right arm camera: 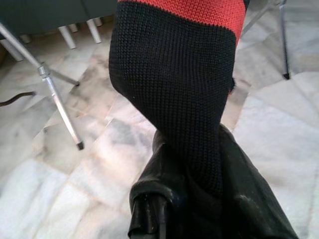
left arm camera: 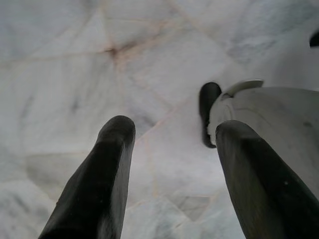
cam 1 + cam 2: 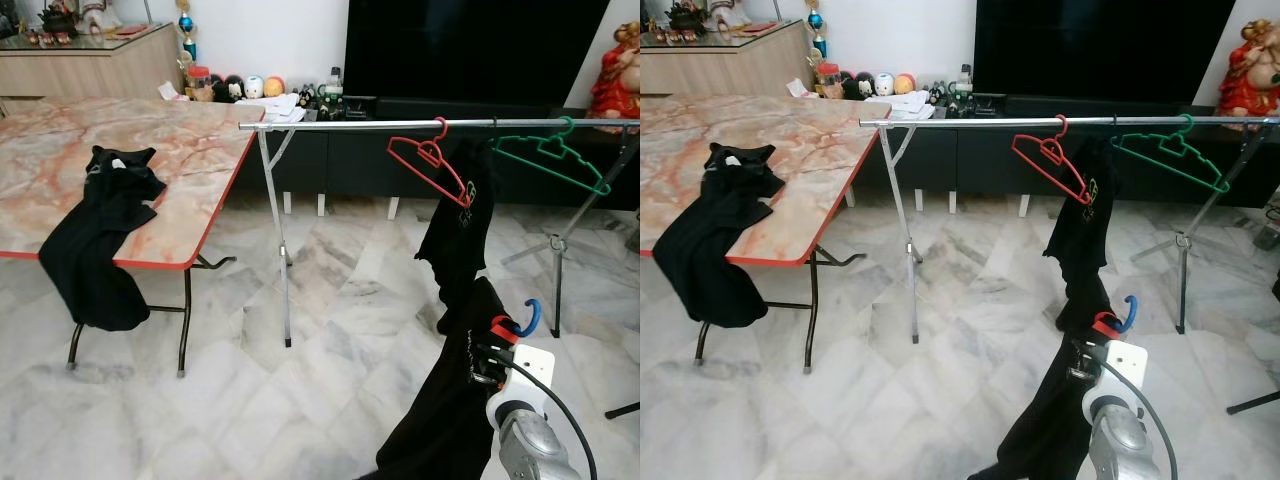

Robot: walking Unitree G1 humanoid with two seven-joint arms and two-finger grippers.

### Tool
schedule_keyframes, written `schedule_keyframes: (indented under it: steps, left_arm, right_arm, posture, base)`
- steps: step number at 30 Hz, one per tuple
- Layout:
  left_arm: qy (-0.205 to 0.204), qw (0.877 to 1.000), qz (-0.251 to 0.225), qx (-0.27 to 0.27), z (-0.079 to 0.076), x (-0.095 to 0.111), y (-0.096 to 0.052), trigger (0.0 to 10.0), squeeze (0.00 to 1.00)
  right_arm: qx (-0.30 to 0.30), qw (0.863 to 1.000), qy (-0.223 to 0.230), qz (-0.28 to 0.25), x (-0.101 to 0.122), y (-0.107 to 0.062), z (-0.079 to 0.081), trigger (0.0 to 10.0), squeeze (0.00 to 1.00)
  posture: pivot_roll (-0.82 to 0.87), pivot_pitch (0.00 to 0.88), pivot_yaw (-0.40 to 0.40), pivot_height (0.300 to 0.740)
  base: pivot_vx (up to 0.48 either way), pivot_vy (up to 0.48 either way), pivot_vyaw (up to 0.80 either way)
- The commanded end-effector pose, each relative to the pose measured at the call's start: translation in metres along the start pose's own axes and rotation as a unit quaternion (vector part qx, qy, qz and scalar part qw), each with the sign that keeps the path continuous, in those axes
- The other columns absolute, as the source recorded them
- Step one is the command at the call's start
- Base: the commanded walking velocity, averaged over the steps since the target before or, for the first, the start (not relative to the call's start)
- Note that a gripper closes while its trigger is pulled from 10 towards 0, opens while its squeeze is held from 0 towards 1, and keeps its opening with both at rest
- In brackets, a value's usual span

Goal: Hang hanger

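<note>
Fingers of the right gripper (image 1: 199, 199) clench a black garment (image 1: 174, 94); left gripper (image 2: 169, 174) fingers spread.

Even, bright indoor light across both eye views; no hard directional source evident. Floor (image 3: 330, 330) pale marble, near washed out in the near foreground, with soft sheen rather than sharp glare. Table (image 3: 150, 160) top glossy, faint reflections at its far end. Shadows weak: faint, diffuse ones under the table legs and rack (image 3: 400, 124) feet. TV (image 3: 470, 45) reads as flat black, no detail. Eye views sharp, no motion blur; rack bar bows slightly, mild lens distortion toward the edges. Left wrist view bright, low contrast; fingers (image 2: 99, 189) close and soft-focused. Right wrist view well lit, knit cloth (image 1: 174, 89) crisp, far floor slightly soft.
</note>
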State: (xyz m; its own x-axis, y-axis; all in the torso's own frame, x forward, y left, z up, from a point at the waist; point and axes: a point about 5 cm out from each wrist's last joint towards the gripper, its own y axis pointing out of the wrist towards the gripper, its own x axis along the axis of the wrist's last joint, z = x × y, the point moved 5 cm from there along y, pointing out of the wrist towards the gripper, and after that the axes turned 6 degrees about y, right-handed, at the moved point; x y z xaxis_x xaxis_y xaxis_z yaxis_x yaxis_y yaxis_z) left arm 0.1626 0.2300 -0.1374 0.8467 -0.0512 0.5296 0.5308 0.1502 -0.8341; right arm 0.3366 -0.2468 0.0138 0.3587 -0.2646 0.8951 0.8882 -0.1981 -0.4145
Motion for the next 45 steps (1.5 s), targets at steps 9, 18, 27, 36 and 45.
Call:
schedule_keyframes:
  steps: [9, 18, 27, 36, 45]
  left_arm:
    - [0.001, 1.0, 0.017, 0.0, 0.0, -0.01, -0.002, 10.0, 0.0]
    - [0.005, 1.0, 0.017, 0.002, 0.0, -0.01, -0.002, 10.0, 0.0]
    - [0.053, 0.998, -0.022, 0.013, 0.0, 0.003, -0.001, 10.0, 0.0]
    - [0.161, 0.96, -0.22, 0.068, 0.035, 0.121, -0.009, 10.0, 0.0]
    - [0.278, 0.907, -0.305, -0.079, -0.014, 0.176, -0.023, 10.0, 0.0]
  right_arm:
    - [0.021, 0.999, -0.044, 0.021, 0.003, 0.003, 0.003, 10.0, 0.0]
    - [0.045, 0.994, -0.09, 0.033, 0.007, 0.005, 0.004, 10.0, 0.0]
    - [0.163, 0.944, -0.279, 0.069, 0.0, -0.002, 0.014, 10.0, 0.0]
    - [0.209, 0.911, -0.348, 0.07, 0.013, 0.0, 0.023, 10.0, 0.0]
    - [0.302, 0.859, -0.401, 0.095, 0.004, -0.009, 0.042, 10.0, 0.0]
  posture:
    - [0.04, 0.0, 0.028, 0.74]
    - [0.02, 0.0, 0.036, 0.74]
    - [0.04, 0.0, 0.02, 0.74]
    - [0.04, 0.0, 0.014, 0.74]
    - [0.05, 0.0, 0.002, 0.74]
  base:
    - [0.0, 0.0, 0.0]
    - [0.0, 0.0, 0.0]
    - [0.0, 0.0, 0.0]
    - [0.0, 0.0, 0.0]
    - [0.0, 0.0, 0.0]
